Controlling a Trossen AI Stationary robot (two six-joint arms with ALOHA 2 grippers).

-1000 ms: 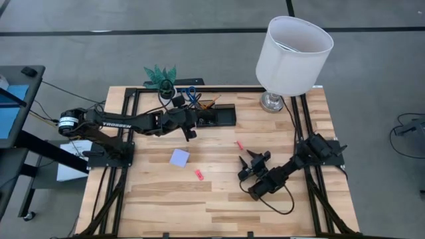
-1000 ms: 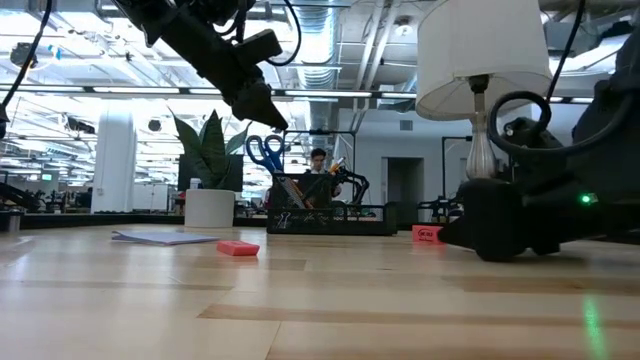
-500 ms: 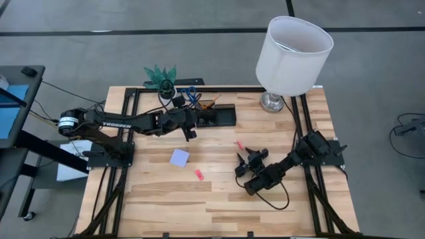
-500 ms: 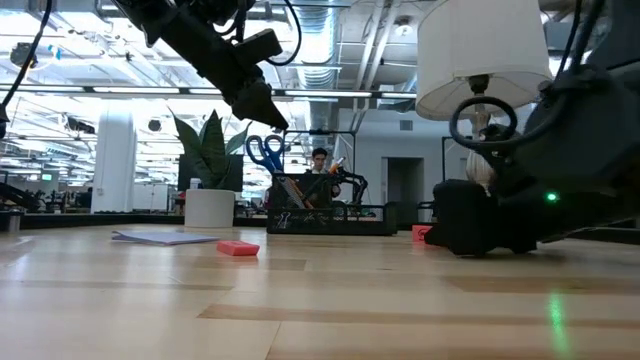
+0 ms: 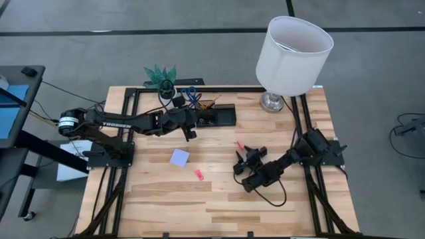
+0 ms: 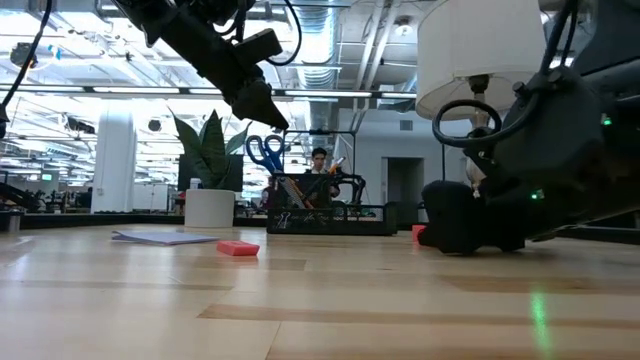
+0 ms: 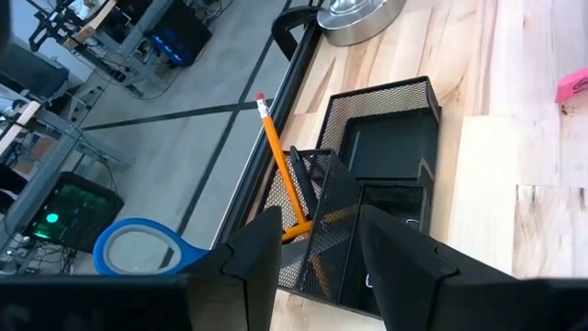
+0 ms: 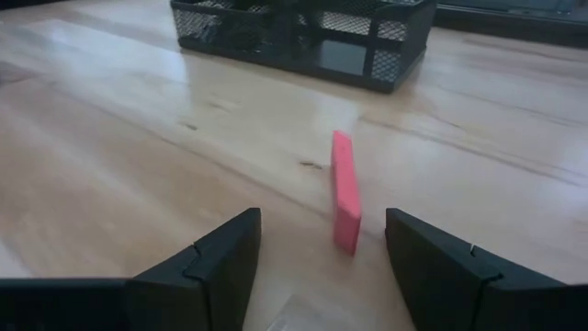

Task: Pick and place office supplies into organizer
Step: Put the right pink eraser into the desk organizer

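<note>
The right hand (image 8: pixel 317 262) has slid toward the small pink-red rectangular eraser piece (image 8: pixel 344 188), fingers wide apart and empty. Approaching low, a finger could knock the piece aside across the wooden table (image 5: pixel 219 199). The left hand (image 7: pixel 317 257), partly open and empty, hovers over the black mesh organizer (image 7: pixel 386 156).

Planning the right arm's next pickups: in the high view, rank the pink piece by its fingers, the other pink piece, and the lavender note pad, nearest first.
From the right gripper:
1. Pink-red piece, just beyond its open fingers, toward the organizer.
2. Second pink-red piece, mid-table, toward the left arm.
3. Pale lavender square note pad, farther left.

Even, bright overhead light covers the table (image 5: pixel 219 199), with soft, short shadows. In the low view, ceiling strip lights glare at upper left and the near wood blurs. Wrist views soften toward their lower edges.
</note>
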